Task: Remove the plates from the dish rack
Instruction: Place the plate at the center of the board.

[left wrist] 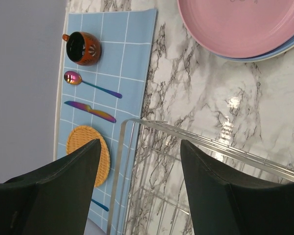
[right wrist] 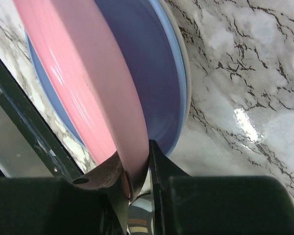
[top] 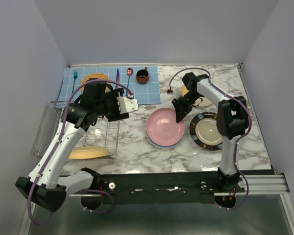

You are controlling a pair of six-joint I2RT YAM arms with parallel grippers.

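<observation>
At the right of the counter (top: 152,155), your right gripper (right wrist: 137,157) had its jaws pinched on the right rim of the pink plate (right wrist: 83,68), w/ that edge tipped up off the blue plate (right wrist: 137,58) under it. Just beside that stack lay the black-rimmed plate (top: 208,131).

Your left gripper (left wrist: 139,144) hung spread wide & empty above the dish rack (top: 105,132), where one yellow-orange plate (top: 88,152) sat low at the near end, not yet unloaded.

Risks, as I judged them:
- Letting go w/ the rim tipped could have dropped the pink plate hard or off-centre on the blue one.
- Pulling back before the jaws cleared the rim could have dragged the stack into the black-rimmed plate.
- On the left, a finger could have snagged a rack wire and shifted the rack.
</observation>
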